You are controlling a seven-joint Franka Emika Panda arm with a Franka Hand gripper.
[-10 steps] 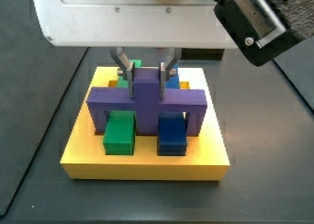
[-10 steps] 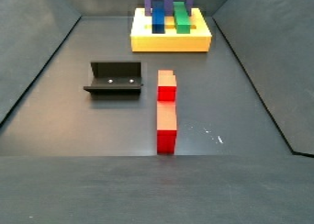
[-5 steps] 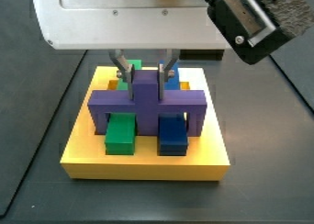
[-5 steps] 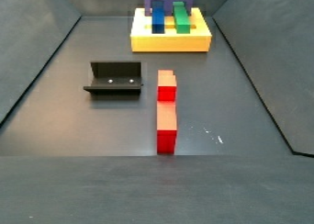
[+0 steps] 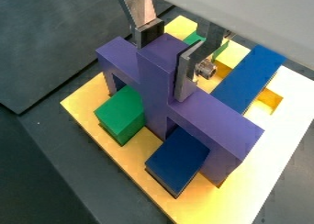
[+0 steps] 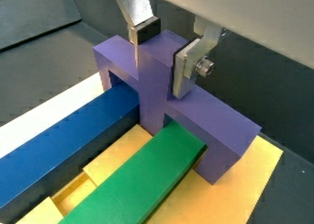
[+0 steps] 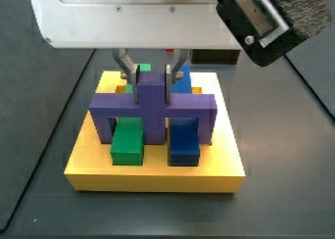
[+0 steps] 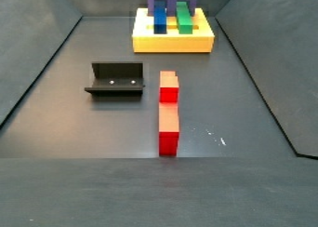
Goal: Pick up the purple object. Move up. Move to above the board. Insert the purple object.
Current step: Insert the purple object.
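Two flat silver fingers [image 5: 190,67] of the claw [image 6: 163,46] clamp the raised block of the matte purple bar [image 7: 155,104], which straddles green [image 7: 127,143] and blue bars [image 7: 183,143] on the thick yellow slotted board [image 7: 157,172].

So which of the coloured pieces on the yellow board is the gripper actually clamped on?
The purple object: the gripper pinches its raised middle block. The green bar and blue bar lie in the board underneath, untouched.
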